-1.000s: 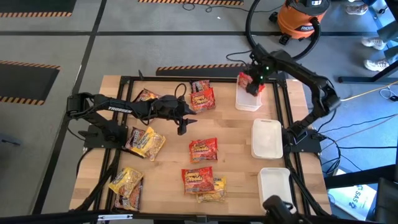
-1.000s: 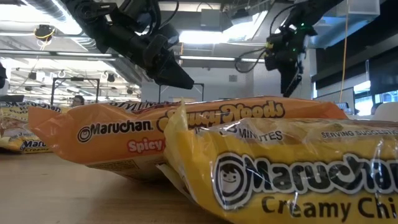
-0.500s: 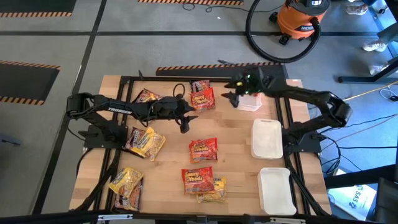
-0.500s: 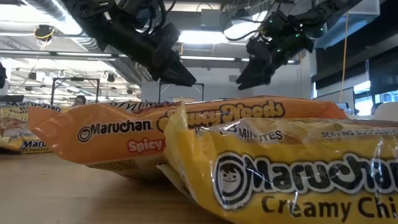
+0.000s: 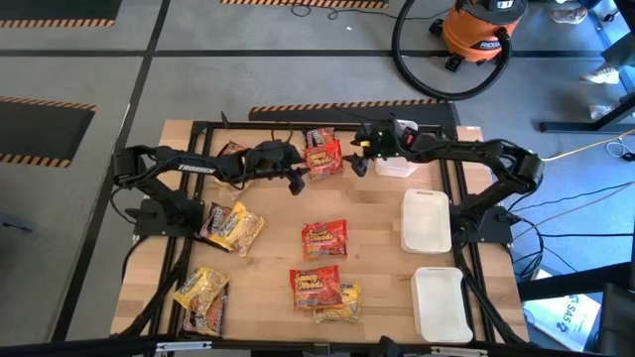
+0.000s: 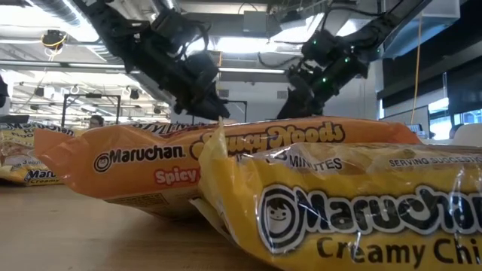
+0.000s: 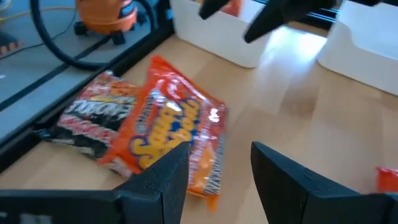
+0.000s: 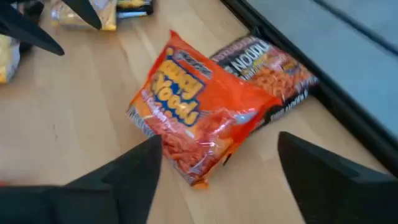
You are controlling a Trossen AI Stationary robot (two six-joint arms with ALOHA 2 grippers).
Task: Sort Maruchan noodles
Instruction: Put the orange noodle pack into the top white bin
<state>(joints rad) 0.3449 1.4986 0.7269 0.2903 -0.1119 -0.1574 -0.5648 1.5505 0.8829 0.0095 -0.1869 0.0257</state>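
Note:
An orange-red Maruchan packet (image 5: pixel 323 159) (image 7: pixel 168 134) (image 8: pixel 199 115) lies near the table's far edge, its far end overlapping a dark packet (image 5: pixel 318 136) (image 8: pixel 267 62). My left gripper (image 5: pixel 296 184) (image 7: pixel 217 168) is open, just left and to the near side of that red packet. My right gripper (image 5: pixel 359 165) (image 8: pixel 217 171) is open too, hovering just right of the same packet. The two grippers face each other across it. Neither touches anything.
More packets lie about: red ones (image 5: pixel 323 238) (image 5: pixel 316 286), yellow ones (image 5: pixel 238 226) (image 5: pixel 201 291) (image 5: pixel 339 303), a dark one (image 5: pixel 231 153). White trays line the right side (image 5: pixel 399 167) (image 5: pixel 426 220) (image 5: pixel 442 302). Bare wood shows mid-table. The low view is filled by a red (image 6: pixel 226 158) and a yellow packet (image 6: pixel 346 211).
My right gripper has swung from above the far white tray toward the table's left and down, tipping from pointing down to a slant, ending beside the far red packet. My left gripper has moved toward the far edge and lower, closer to that packet. A red packet has gone from my right gripper into the far white tray; no other packet has moved.

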